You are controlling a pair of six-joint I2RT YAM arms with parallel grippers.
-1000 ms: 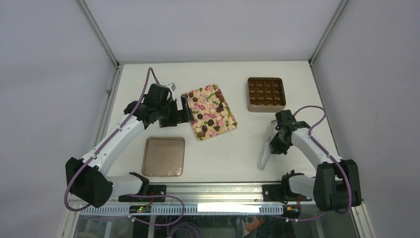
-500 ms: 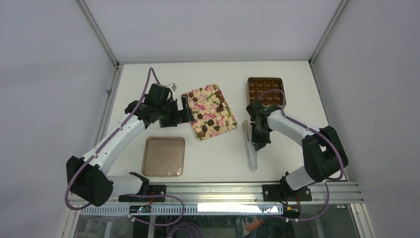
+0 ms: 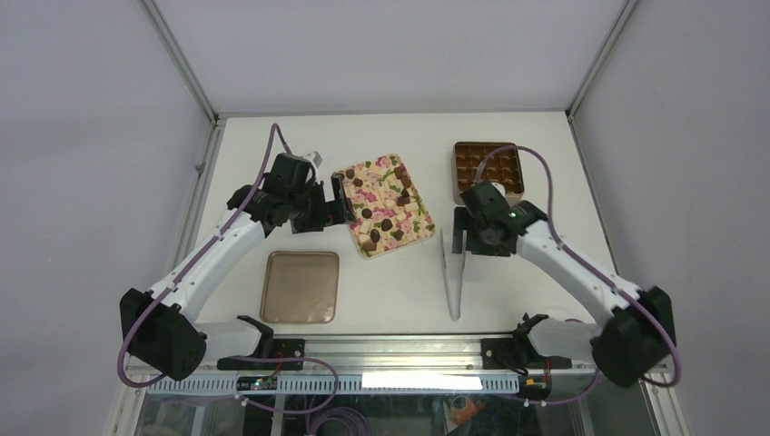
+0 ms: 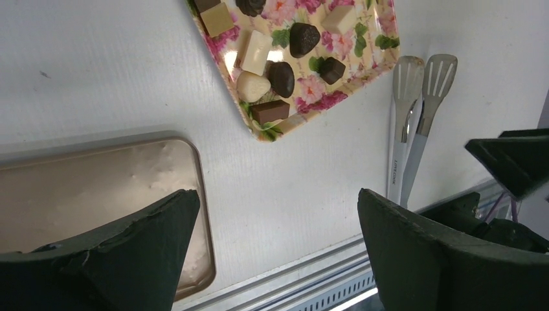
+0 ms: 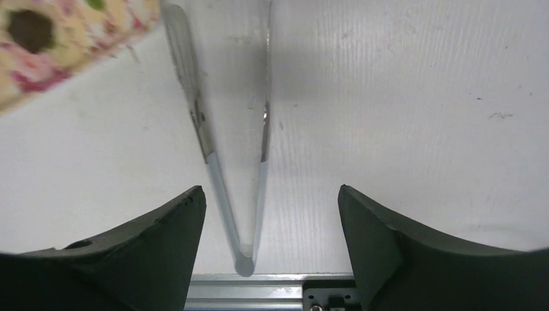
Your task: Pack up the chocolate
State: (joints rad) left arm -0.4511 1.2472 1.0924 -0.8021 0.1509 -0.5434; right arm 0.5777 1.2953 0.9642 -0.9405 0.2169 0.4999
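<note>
The chocolate (image 3: 386,222) sits on the flowered tray (image 3: 427,227), mid-table. The right gripper (image 5: 267,194) hangs wide over the tongs (image 5: 213,175), apparently not touching them. It should straddle both arms squarely before closing. The left gripper (image 4: 275,194) gapes beside the tray's left edge.

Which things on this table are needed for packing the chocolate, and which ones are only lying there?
Needed for the job:
chocolate pieces, lying on the floral tray
box with compartments, at the far right
tongs, probably for lifting the pieces

Only lying there for now:
flat lid, at the near left, apart from the box; probably needed last
</note>
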